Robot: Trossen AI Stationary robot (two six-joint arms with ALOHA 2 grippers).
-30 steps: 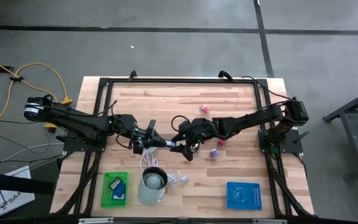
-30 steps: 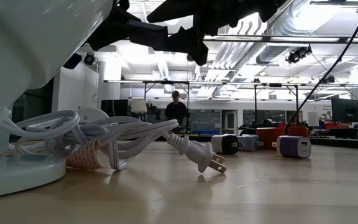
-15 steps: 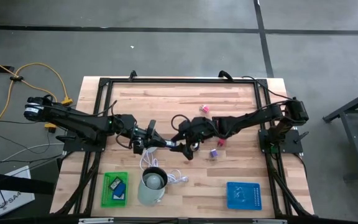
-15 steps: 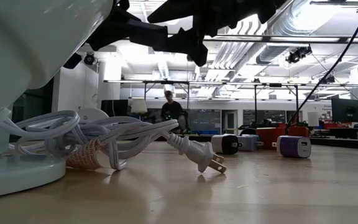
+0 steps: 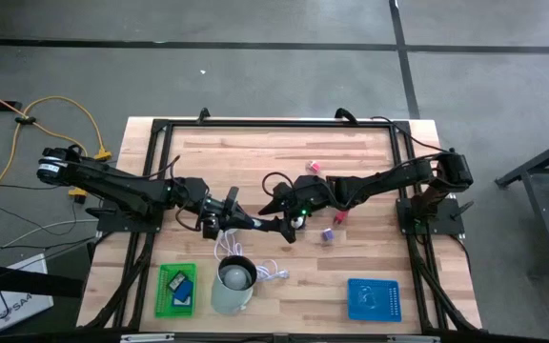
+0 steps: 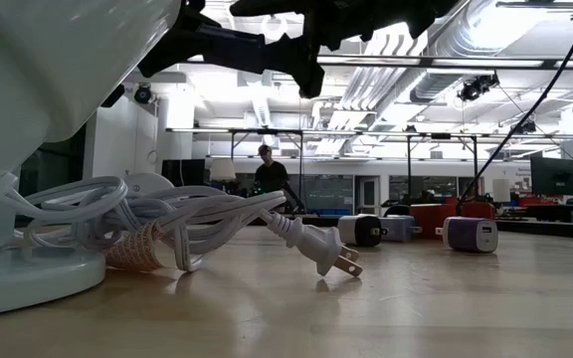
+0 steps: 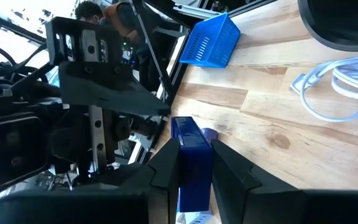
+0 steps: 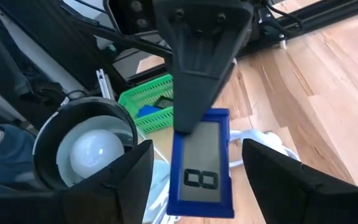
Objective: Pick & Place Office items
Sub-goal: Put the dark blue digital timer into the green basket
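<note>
Between my two grippers, mid-table: one flat blue piece (image 7: pixel 191 163), clamped in my left gripper (image 5: pixel 273 227); my right gripper (image 5: pixel 285 215) has its fingers apart either side of it, not yet gripping.

Near edge: green tray (image 5: pixel 176 290), a few pieces in; blue tray (image 5: pixel 373 299), apparently none.

Obstacles: cup (image 5: pixel 233 284), white cable (image 6: pixel 167 224).

Farther: purple (image 5: pixel 328 233), red (image 5: pixel 337 217), pink (image 5: pixel 314 167) pieces loose. Mostly undone, I judge.
</note>
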